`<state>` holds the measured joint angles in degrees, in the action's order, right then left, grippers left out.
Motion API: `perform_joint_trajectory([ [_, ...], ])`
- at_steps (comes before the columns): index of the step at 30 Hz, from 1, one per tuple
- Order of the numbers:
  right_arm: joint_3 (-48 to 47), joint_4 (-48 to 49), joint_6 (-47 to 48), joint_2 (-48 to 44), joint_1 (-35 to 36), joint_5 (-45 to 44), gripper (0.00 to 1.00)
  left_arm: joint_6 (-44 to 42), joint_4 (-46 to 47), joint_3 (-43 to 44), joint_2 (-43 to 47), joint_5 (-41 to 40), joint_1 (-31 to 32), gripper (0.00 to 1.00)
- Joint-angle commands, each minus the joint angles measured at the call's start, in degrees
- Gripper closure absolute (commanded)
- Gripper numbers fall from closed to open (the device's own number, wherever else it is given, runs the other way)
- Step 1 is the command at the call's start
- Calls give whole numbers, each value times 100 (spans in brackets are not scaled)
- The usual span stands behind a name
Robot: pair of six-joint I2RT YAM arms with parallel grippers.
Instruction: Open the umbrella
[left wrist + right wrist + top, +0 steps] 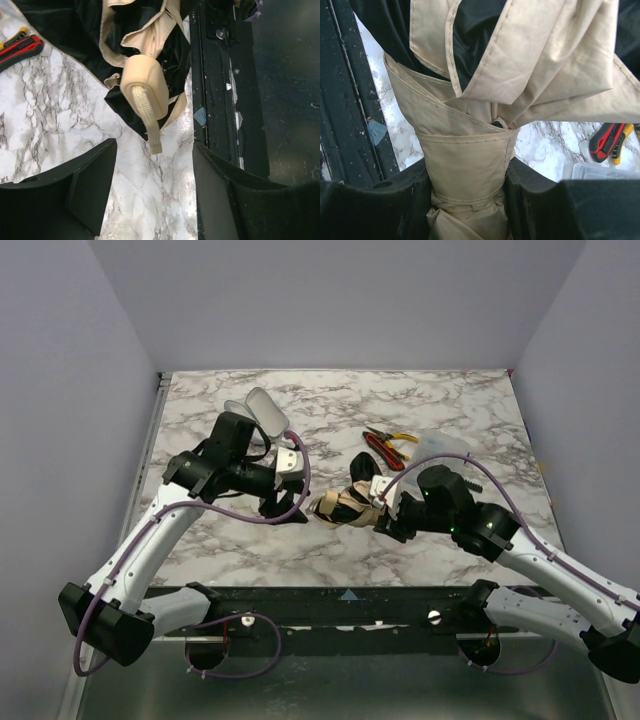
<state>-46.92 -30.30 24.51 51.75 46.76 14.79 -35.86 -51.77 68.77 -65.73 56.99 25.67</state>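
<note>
The folded umbrella [345, 508] is held up above the table's front middle, peach-tan fabric with black lining showing. My right gripper [392, 515] is shut on its wrapped canopy [465, 170], fingers pressed on both sides. The oval tan handle [145, 85] with its woven strap [149, 125] points toward my left gripper [290, 506]. In the left wrist view that gripper [152, 192] is open and empty, its fingers [90, 185] a short way short of the strap's end.
A red utility knife and yellow-handled pliers [385, 443] lie behind the umbrella, also in the left wrist view [17, 47]. A whitish case [265, 410] sits at the back left. A clear plastic box [440, 448] sits right of the pliers. The black table edge [220, 100] runs beside the handle.
</note>
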Motion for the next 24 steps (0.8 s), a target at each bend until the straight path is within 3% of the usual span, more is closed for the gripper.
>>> perform_joint_trajectory([
  [1,-351,42,62,-18,-9,224,100,-151,-35,31,61,-248,289,41],
  [5,-396,38,175,36,-16,194,100,562,529,-41,2,-555,436,46],
  [7,-449,9,210,69,-17,240,100,728,580,40,-65,-679,443,53],
  [10,-467,15,247,105,-16,139,100,750,451,194,-173,-841,438,73],
  [13,-442,-23,222,87,-18,27,100,689,442,176,-157,-1092,423,100],
  [19,-473,-353,248,12,-14,-62,100,584,585,203,-94,-1390,-257,100],
  [24,-447,-648,215,86,-13,-304,100,4,379,460,-168,-1357,-946,100],
])
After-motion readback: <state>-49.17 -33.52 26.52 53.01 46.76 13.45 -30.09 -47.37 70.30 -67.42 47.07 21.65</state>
